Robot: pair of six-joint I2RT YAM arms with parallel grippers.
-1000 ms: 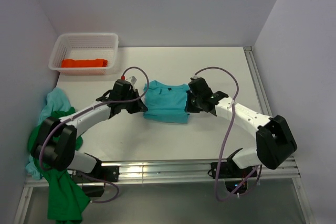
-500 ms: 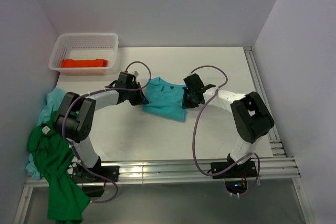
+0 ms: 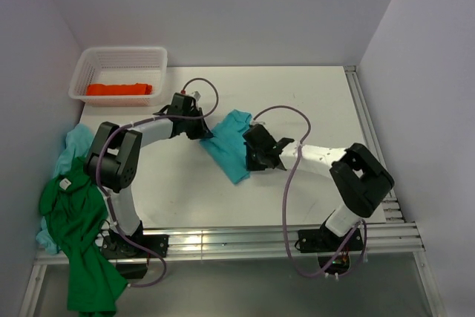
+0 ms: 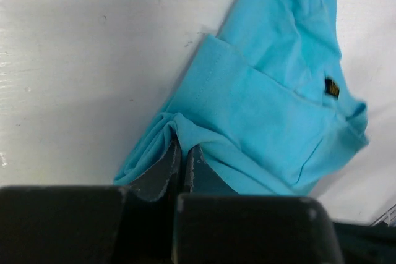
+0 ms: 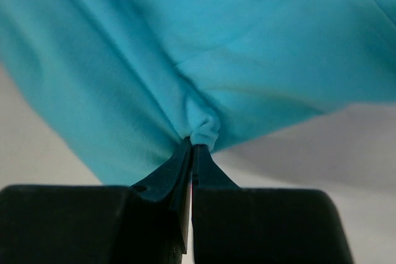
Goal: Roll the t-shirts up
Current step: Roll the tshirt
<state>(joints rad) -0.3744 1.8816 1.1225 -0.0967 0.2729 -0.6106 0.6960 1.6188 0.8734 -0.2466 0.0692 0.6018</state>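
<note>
The turquoise t-shirt [image 3: 231, 142] lies folded and turned at a slant in the middle of the table. My left gripper [image 3: 205, 132] is shut on its far left edge; in the left wrist view the cloth [image 4: 266, 109] bunches between the gripper's [image 4: 182, 148] closed jaws. My right gripper [image 3: 250, 151] is shut on the shirt's right edge; in the right wrist view a pinch of cloth [image 5: 204, 129] sits in its [image 5: 192, 146] closed jaws. The orange t-shirt [image 3: 119, 89] lies in the basket. The dark green t-shirt [image 3: 78, 235] and the pale blue one [image 3: 74, 142] hang at the table's left edge.
A white mesh basket [image 3: 119, 72] stands at the back left corner. A metal rail [image 3: 371, 131] runs along the table's right edge. The walls close in on the left, back and right.
The left gripper has moved back and the right one left, and both have turned, dragging the turquoise shirt from a flat square into a narrower slanted shape. The right gripper has come nearer and lower.
</note>
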